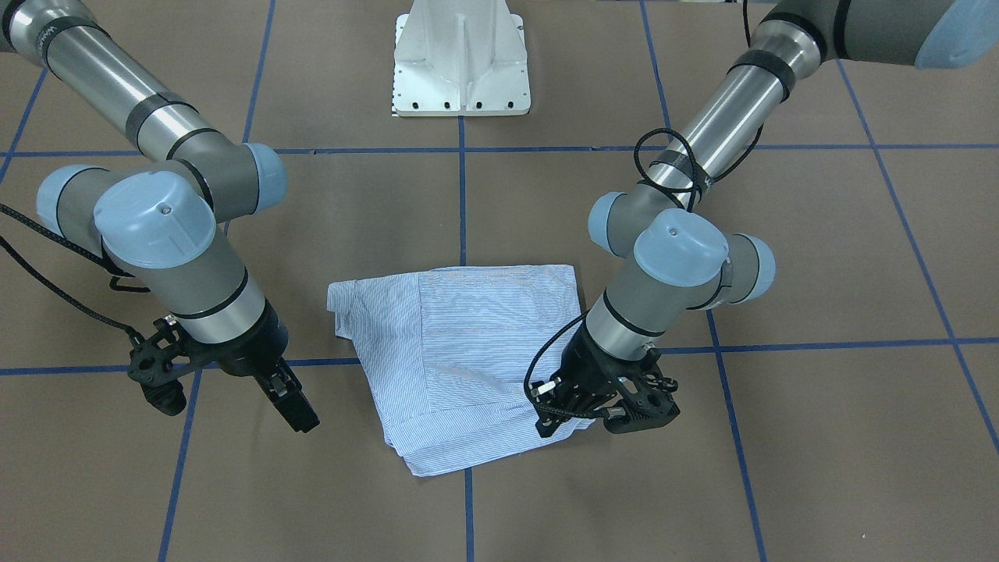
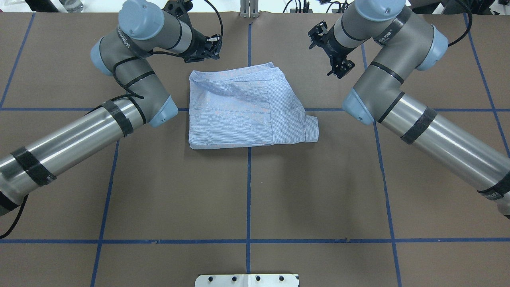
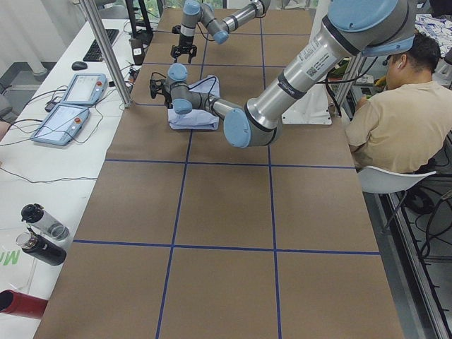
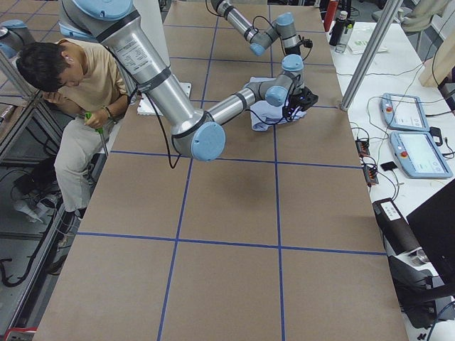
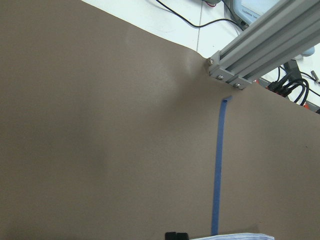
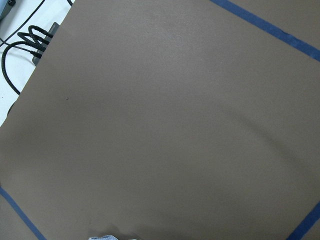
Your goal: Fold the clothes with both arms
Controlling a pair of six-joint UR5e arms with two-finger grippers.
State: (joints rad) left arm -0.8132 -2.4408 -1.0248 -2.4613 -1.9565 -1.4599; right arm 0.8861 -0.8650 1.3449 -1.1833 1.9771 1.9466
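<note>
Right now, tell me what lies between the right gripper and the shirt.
Only bare brown table cover, crossed by a blue tape line, lies between the right gripper and the shirt; the exterior front-facing view shows it.

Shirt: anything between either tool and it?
Nothing visible is in the way. The left tool is already at one corner of the shirt; whether it touches the cloth is unclear. The right tool hangs off the opposite side, with only bare brown table between it and the shirt.

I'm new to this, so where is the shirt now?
Overhead view: the folded striped shirt lies flat mid-table, between the left gripper and right gripper.
</note>
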